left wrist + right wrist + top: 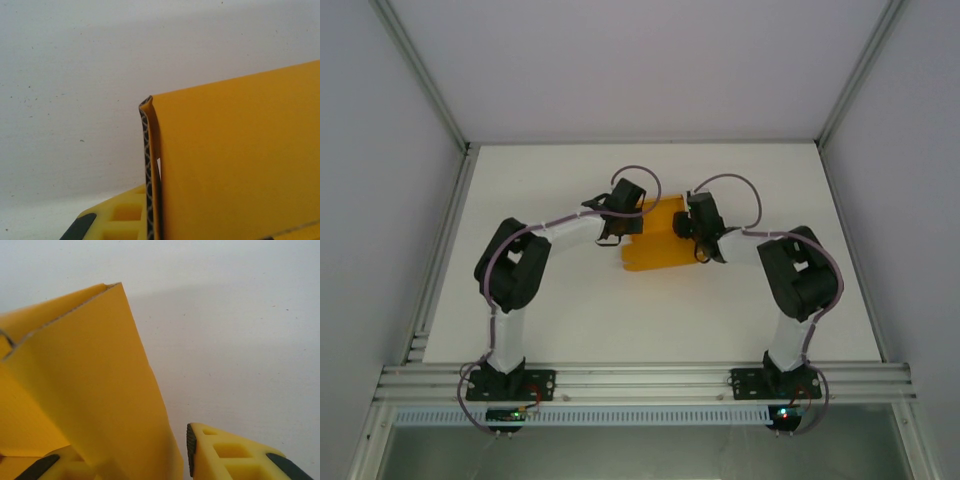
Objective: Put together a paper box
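The paper box is orange-yellow card, partly folded, lying mid-table between the two arms. My left gripper is at its left edge and shut on a folded double layer of card. One finger shows beside that fold, and the card hides the other finger. My right gripper is at the box's right side with its jaws open. A raised card flap stands between the jaws, against the left finger. A narrow gap separates the flap from the right finger's pad.
The white table top stretches out around the box. Aluminium frame rails run along the near edge, and another rail along the left. Grey walls close in the back and sides.
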`<state>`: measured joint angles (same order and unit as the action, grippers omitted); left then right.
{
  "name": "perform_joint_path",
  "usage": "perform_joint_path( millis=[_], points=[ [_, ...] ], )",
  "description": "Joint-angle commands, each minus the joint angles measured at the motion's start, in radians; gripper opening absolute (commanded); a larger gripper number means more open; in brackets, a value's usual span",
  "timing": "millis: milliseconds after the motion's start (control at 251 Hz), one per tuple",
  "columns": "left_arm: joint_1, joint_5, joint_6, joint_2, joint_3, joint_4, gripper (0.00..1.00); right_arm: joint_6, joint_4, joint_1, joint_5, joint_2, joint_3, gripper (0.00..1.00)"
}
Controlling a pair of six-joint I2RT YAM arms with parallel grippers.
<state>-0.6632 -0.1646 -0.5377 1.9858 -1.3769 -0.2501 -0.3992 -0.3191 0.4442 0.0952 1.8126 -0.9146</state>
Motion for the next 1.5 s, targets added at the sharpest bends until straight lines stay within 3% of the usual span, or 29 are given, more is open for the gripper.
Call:
perform_joint_path(
  millis=[0, 319, 419, 547, 734, 822, 918, 1193, 1297, 1497],
  points=[
    [-0.004, 0.037, 0.050, -0.010, 0.033, -0.109, 0.00, -0.016, -0.057, -0.040, -0.049, -0.005, -0.027, 0.35],
    [-0.009, 0.049, 0.054, -0.005, 0.030, -0.110, 0.00, -0.176, -0.047, -0.079, -0.163, -0.007, -0.044, 0.39],
    [-0.012, 0.051, 0.054, -0.003, 0.029, -0.109, 0.00, -0.227, -0.028, -0.077, -0.147, -0.006, -0.059, 0.40],
    [-0.013, 0.049, 0.059, -0.007, 0.030, -0.109, 0.00, -0.173, 0.048, -0.055, -0.045, 0.005, -0.096, 0.39],
    [-0.016, 0.052, 0.069, -0.010, 0.030, -0.111, 0.00, -0.068, 0.126, -0.019, 0.131, 0.044, -0.132, 0.28],
    [-0.019, 0.048, 0.074, -0.010, 0.026, -0.111, 0.00, -0.053, 0.148, -0.015, 0.178, 0.076, -0.135, 0.19],
    [-0.021, 0.039, 0.066, -0.008, 0.015, -0.125, 0.00, -0.046, 0.189, -0.019, 0.236, 0.098, -0.156, 0.00],
    [-0.020, 0.016, 0.021, 0.003, -0.018, -0.159, 0.00, -0.088, 0.348, 0.062, 0.632, 0.127, -0.225, 0.00],
    [-0.020, 0.021, 0.021, 0.014, -0.036, -0.177, 0.00, -0.183, 0.526, 0.101, 0.779, 0.165, -0.270, 0.00],
    [-0.020, 0.019, 0.015, 0.017, -0.040, -0.182, 0.00, -0.316, 0.671, 0.095, 0.821, 0.183, -0.338, 0.00]
  ],
)
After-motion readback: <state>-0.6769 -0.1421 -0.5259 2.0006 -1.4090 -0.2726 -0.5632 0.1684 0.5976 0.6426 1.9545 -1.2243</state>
